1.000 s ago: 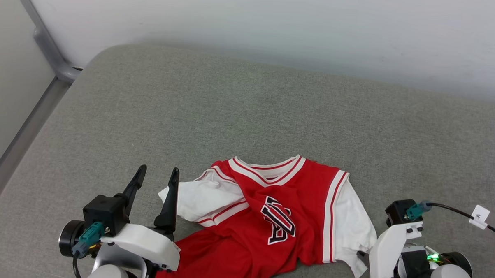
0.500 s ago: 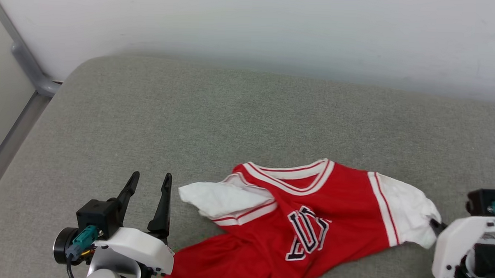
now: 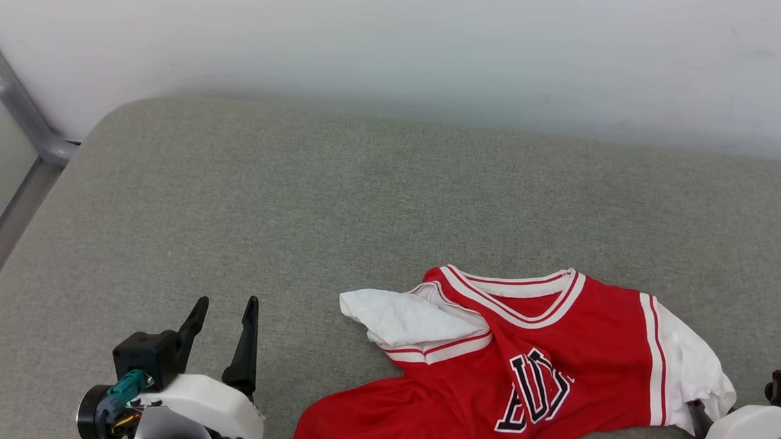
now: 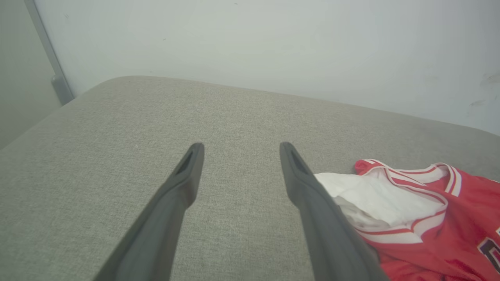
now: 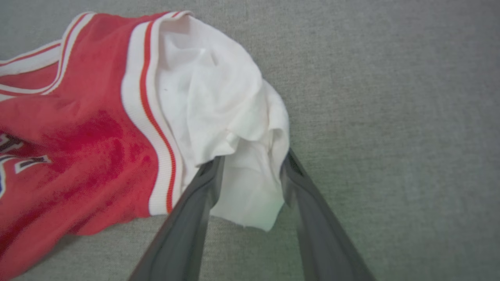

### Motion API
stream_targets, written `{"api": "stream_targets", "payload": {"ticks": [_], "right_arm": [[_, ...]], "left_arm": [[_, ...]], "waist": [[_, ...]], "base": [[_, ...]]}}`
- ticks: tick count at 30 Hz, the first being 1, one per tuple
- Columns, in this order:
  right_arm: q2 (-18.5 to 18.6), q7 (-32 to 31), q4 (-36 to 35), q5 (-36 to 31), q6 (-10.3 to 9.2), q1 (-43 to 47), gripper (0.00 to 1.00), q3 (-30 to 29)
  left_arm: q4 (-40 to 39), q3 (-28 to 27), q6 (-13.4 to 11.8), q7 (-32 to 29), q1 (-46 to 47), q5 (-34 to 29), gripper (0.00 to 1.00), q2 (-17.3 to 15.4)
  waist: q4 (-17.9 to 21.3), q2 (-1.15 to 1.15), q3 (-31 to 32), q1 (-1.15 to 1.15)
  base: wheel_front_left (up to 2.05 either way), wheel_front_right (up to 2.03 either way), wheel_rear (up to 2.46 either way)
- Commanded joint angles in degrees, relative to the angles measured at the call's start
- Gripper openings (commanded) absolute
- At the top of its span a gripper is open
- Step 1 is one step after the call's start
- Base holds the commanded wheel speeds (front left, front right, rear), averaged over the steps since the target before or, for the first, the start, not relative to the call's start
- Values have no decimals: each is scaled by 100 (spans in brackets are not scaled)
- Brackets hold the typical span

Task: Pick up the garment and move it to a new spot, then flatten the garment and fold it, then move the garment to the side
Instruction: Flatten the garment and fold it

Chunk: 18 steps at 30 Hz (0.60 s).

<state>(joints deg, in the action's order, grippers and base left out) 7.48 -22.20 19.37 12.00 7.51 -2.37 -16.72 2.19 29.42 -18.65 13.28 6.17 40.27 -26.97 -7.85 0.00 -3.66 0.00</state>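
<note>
Grey cushion (image 3: 339, 198) covers the work area, with a pale wall (image 3: 396, 44) behind it and a metal rail (image 3: 23, 122) running down the far left corner.

Left side: the left pincer (image 3: 227, 300) hovers well above bare cushion, its two dark fingers (image 4: 183, 183) spread wide with nothing between them. It is well apart from the cloth in the head view. In the left wrist view, one finger overlaps the edge of the near white sleeve (image 3: 406, 317), but contact cannot be confirmed.

Centre to right: the garment (image 3: 594, 343) lies rumpled on the cushion's near right portion. The near white sleeve sticks out to the left, away from the chest. The striped neck trim (image 3: 518, 292) faces the wall. The black-and-white lettering (image 3: 534, 397) is creased and only partly legible. The red body trails toward the bottom edge.

Right side: the far white sleeve (image 3: 690, 373) is bunched at the garment's right edge, where the right pincer (image 5: 253, 158) meets it. In the right wrist view, its fingers (image 5: 187, 226) stand partly apart with sleeve cloth lying between and over them. The fingertips are hidden under the cloth, so I cannot tell whether the cloth is clamped or merely draped there.
</note>
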Motion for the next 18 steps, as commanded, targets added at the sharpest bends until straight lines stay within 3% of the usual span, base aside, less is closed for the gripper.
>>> {"api": "stream_targets", "payload": {"ticks": [1, 9, 13, 18], "right_arm": [[-51, 354, 11, 9, -4, -48, 100, 24], [-231, 2095, -433, -311, -4, 209, 100, 190], [-322, 2498, -783, -475, -4, 285, 100, 455], [-421, 2521, -1365, -536, -4, 474, 100, 812]], "left_arm": [[33, 1, 17, -16, -98, 23, 100, -43], [103, -18, -26, -98, -280, 115, 100, -166], [117, -69, -24, -181, -311, 155, 100, -289], [158, -8, 139, -410, -102, 186, 100, -438]], "waist": [[27, 0, 87, 0], [139, 0, 415, 0], [249, 0, 477, 0], [386, 0, 499, 0]], "base": [[0, 0, 0], [0, 0, 0], [0, 0, 0], [0, 0, 0]]}}
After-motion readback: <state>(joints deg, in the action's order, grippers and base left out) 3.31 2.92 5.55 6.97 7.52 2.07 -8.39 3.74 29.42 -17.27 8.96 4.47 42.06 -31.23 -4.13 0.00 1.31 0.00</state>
